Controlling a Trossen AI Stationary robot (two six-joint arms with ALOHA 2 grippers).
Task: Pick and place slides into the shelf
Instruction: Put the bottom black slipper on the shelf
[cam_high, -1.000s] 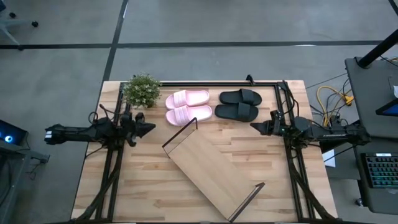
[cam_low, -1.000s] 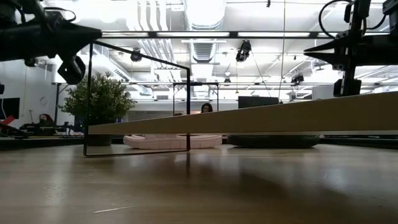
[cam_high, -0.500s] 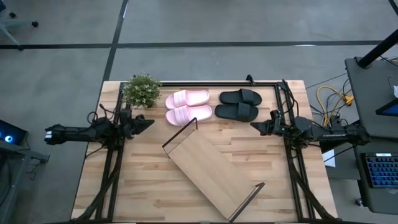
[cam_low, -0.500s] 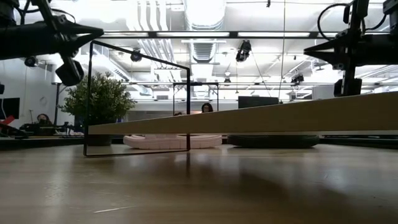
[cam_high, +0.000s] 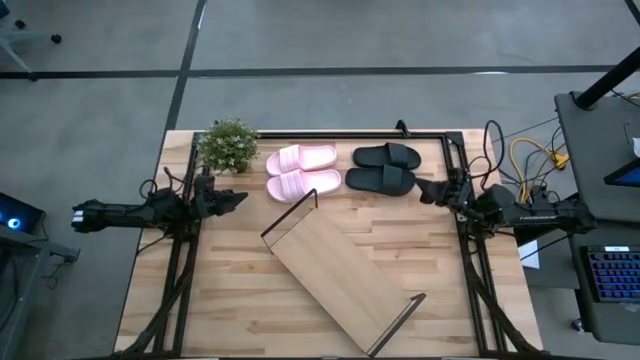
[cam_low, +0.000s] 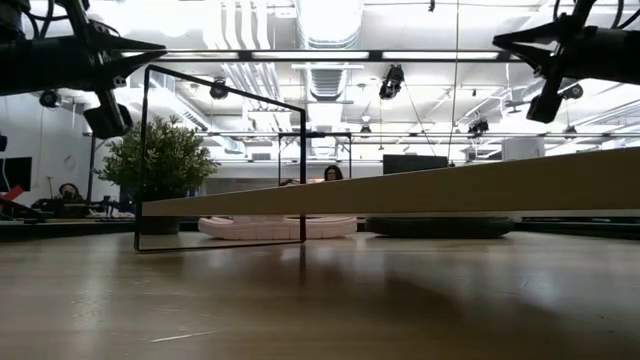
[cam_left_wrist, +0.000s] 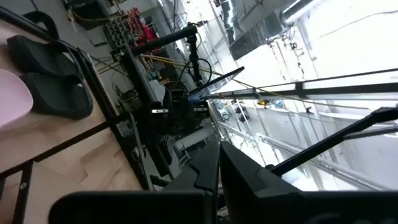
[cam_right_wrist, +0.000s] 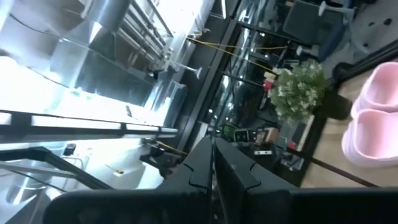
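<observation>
Four slides along the bench's far edge, none shelved yet: pink pair (cam_high: 302, 171) beside black pair (cam_high: 384, 167), plant (cam_high: 228, 145) toward the far-left corner. Shelf (cam_high: 338, 272) lying diagonally mid-bench, bare. Left tool (cam_high: 240, 198) near the left edge, pressed together, empty. Right tool (cam_high: 422, 187) just beside the black pair, likewise pressed together, empty. Step in hand, by judgement: approach to a first pick. Next: spread fingers, descend over a strap.

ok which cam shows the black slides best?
High view: both black slides seen whole from above, side by side at the table's back edge. Low view shows a dark sliver under the shelf; left wrist catches them partly; right wrist not at all.
</observation>
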